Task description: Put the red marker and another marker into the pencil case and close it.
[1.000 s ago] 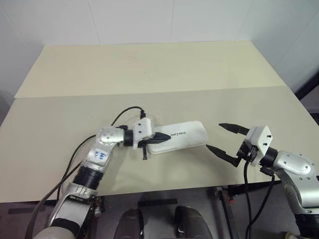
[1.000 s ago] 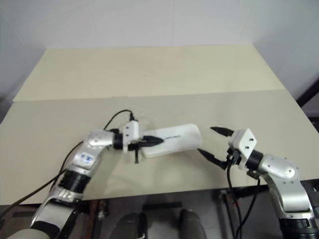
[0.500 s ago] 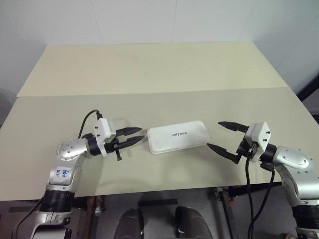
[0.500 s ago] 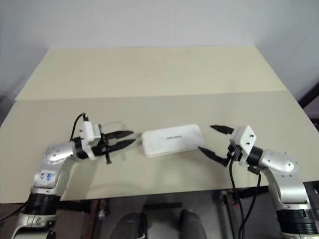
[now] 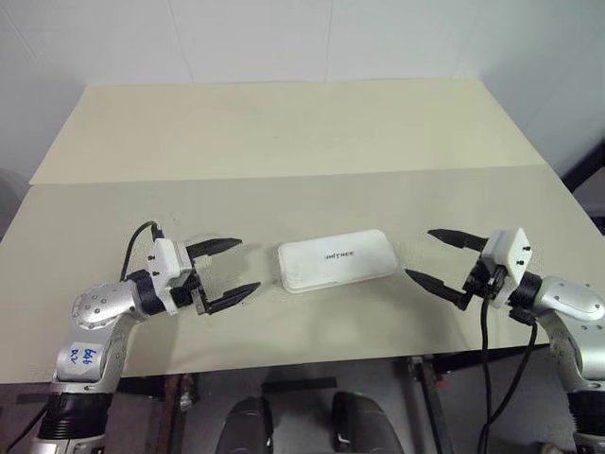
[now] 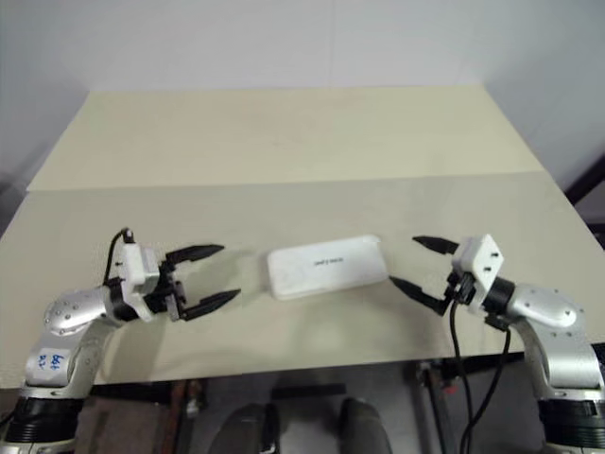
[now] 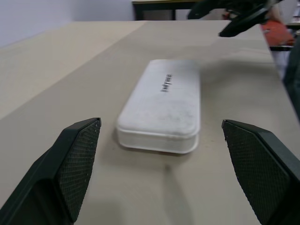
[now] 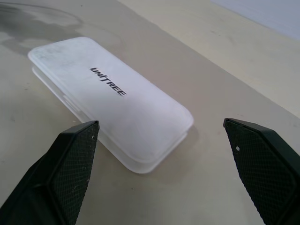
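Pencil case [image 5: 337, 260] lies shut and flat on the table [image 5: 284, 132], between both grippers — left gripper [image 5: 230, 270] and right gripper [image 5: 437, 257] each stand apart from it, jaws spread wide, holding nothing.

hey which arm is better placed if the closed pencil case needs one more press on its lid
Right, narrowly. The pencil case lies shut between both open grippers. The right gripper stands slightly nearer its end than the left gripper, and both point at it, so either could reach.
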Motion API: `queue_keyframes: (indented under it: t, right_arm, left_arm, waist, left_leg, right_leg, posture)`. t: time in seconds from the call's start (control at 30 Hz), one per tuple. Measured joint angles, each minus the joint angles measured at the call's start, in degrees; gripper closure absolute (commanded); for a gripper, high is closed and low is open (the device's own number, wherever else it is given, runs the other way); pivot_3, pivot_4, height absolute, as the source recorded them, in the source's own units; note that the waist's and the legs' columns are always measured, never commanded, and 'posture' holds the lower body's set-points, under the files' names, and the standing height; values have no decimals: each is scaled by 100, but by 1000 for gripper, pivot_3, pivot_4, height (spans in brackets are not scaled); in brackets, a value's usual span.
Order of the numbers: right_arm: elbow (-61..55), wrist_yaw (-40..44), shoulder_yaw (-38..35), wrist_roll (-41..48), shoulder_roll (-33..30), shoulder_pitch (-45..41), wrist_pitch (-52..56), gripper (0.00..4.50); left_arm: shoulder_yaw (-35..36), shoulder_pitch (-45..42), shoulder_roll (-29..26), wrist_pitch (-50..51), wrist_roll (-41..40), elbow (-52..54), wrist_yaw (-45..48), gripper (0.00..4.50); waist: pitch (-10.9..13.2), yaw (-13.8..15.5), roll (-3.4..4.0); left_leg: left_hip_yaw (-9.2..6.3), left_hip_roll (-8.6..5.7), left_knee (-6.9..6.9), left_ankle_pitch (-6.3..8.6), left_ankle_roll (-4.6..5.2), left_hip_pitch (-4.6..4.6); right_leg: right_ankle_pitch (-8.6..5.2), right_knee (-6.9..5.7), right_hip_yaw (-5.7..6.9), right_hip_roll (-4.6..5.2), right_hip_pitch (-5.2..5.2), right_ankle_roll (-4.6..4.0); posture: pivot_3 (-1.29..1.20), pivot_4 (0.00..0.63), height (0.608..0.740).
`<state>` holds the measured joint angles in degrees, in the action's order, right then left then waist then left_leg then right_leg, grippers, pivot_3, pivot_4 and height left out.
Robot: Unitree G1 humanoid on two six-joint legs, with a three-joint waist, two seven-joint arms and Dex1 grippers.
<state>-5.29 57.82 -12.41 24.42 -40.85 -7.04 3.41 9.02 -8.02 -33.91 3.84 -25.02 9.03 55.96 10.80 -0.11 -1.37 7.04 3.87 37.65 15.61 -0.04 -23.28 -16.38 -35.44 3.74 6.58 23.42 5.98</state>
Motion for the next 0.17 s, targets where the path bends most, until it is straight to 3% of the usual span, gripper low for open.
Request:
queue_keyframes:
  t: [0.17]
  right_arm:
    - [-124,3,-52,34,-2,160,51,0]
  left_arm:
    - [-1,2,-2,-100,107,-1,-163,83]
  waist:
    - [0,-9,0]
  left_leg:
    - [1,0,-1,0,0,1]
  right_leg:
    - [0,0,-1,0,0,0]
  posture:
    - [0,150,740]
